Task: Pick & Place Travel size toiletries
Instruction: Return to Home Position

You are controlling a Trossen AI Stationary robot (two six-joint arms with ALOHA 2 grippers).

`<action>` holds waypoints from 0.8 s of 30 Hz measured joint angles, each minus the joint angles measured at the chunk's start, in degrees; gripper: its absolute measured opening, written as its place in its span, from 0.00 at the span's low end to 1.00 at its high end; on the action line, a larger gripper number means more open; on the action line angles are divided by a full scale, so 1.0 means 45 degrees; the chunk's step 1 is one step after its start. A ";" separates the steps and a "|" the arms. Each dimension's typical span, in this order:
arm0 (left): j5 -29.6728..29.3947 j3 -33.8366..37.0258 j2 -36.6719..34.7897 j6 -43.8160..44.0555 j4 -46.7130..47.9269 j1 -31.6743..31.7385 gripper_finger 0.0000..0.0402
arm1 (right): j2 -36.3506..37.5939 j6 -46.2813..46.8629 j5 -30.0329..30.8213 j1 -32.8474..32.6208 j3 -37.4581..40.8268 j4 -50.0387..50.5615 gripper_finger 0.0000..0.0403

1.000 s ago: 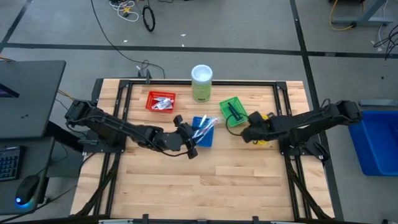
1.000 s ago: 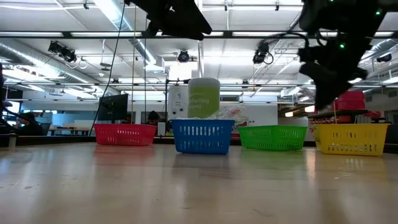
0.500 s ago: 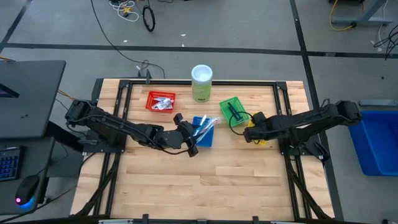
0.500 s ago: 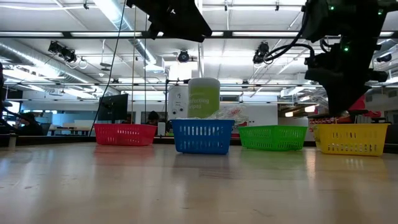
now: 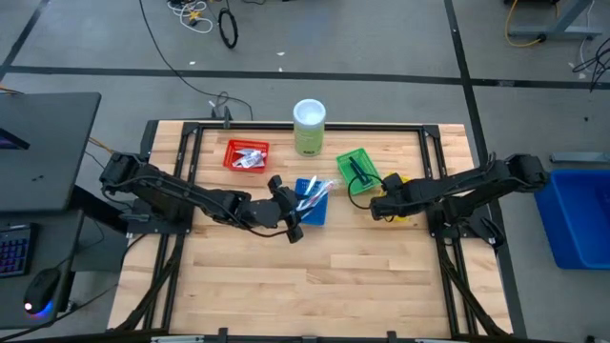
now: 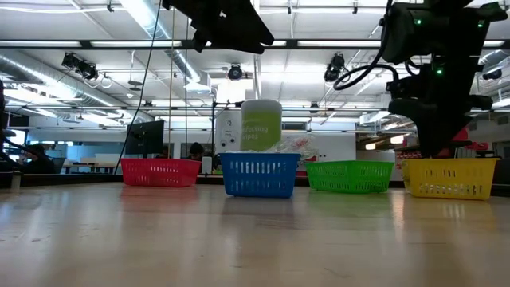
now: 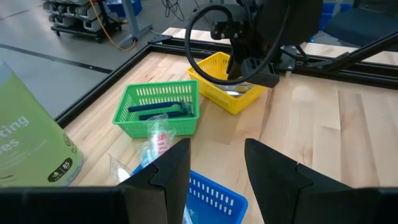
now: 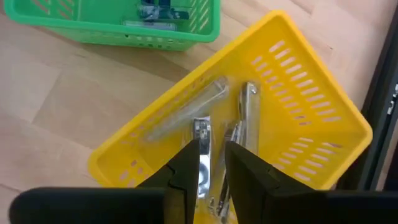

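Note:
My right gripper (image 8: 213, 167) points steeply down into the yellow basket (image 8: 292, 74), which holds several slim silvery toiletries (image 8: 249, 118). Its fingers stand a little apart, and the silvery pieces lie below them. In the high view it is at the table's right (image 5: 376, 205). My left gripper (image 7: 217, 165) hovers open over the blue basket (image 7: 214, 199), which holds clear-wrapped toothbrushes (image 5: 315, 193). It has nothing between its fingers. Dark razors (image 7: 158, 110) lie in the green basket (image 7: 134, 99). My right gripper has the silvery pieces below its two fingers, which come from above and point down into the basket. The pieces lie on the basket's floor. Whether the fingers touch them, I cannot tell.
A red basket (image 5: 246, 154) with pale sachets stands at the far left, and a tall pale-green canister (image 5: 309, 127) with a white lid stands at the far edge. The four baskets sit in a row. The near half of the wooden table (image 5: 315, 286) is bare.
My right gripper has sunk toward the yellow basket and rolled about its wrist, so that it now reaches down to the basket's rim in the low view.

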State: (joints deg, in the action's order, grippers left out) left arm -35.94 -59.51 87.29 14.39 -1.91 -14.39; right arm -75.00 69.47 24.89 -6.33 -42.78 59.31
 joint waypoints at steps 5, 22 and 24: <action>-0.0094 0.0000 -0.0005 -0.0583 0.0022 -0.0005 0.40 | 0.0039 -0.1371 0.0018 0.0005 -0.0096 0.0055 0.25; -0.1803 0.0009 -0.5490 -0.0272 0.7060 -0.0136 0.22 | 0.2246 -1.2909 -0.3823 -0.0782 -0.4391 -0.0319 0.17; -0.2116 0.0008 -0.6268 -0.0244 0.8029 -0.0141 0.19 | 0.3260 -1.4340 -0.5177 -0.0787 -0.4008 -0.1270 0.14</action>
State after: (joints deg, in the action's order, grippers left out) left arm -45.47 -59.47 59.08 13.30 34.22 -15.03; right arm -60.33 4.94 1.59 -9.87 -60.82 53.60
